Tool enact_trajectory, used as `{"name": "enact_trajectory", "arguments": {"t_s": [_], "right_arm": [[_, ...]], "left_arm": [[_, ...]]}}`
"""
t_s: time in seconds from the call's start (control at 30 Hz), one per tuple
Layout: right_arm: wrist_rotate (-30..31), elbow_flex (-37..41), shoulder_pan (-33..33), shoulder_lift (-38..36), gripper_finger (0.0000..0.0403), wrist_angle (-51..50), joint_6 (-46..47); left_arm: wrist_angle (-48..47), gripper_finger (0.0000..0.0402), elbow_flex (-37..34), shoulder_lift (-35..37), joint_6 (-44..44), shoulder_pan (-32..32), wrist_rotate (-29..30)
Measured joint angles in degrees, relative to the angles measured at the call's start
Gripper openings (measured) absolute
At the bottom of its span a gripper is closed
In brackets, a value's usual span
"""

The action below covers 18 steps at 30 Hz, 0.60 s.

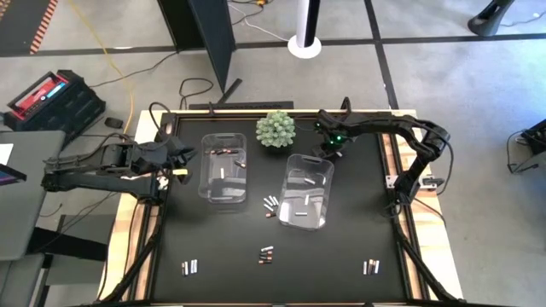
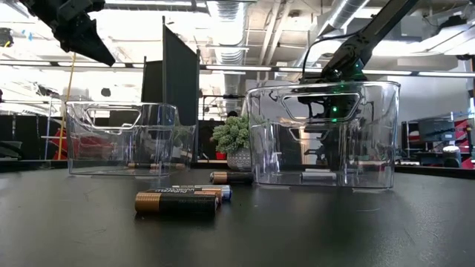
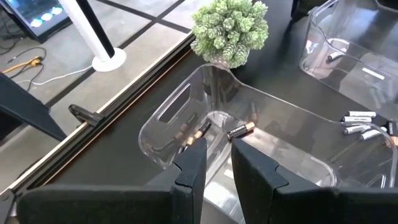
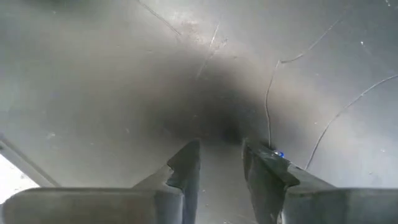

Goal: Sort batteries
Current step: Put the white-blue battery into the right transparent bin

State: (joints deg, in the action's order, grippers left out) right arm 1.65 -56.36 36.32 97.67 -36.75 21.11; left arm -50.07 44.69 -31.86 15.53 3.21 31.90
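Clear bins [image 1: 223, 168] [image 1: 307, 191] hold some batteries [image 1: 270, 205]; more lie loose on the black table [image 1: 341, 256]. Left gripper [image 1: 181, 156] and right gripper [image 1: 328, 150] both have a small gap, holding nothing. Green plant [image 1: 275, 129] stands between.

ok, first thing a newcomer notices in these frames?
Two clear bins mid-table: the left bin and the right bin, with a green spiky plant behind them. Small clusters of batteries lie scattered on the black mat toward the front. The left gripper hovers at the left bin's edge; the right gripper is behind the right bin.
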Motion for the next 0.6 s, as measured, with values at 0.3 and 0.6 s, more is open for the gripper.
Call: {"name": "enact_trajectory", "arguments": {"t_s": [0.3, 0.6], "right_arm": [[0.02, 0.0, 1.03, 0.0, 0.0213, -1.86, -1.69], [0.0, 0.0, 1.77, -0.63, 0.0226, -3.66, -2.66]], "left_arm": [[-0.28, 0.0073, 0.0, 0.0, 0.19, 0.02, 0.0], [-0.26, 0.0073, -0.02, 0.0, 0.21, 0.0, 0.0]]}}
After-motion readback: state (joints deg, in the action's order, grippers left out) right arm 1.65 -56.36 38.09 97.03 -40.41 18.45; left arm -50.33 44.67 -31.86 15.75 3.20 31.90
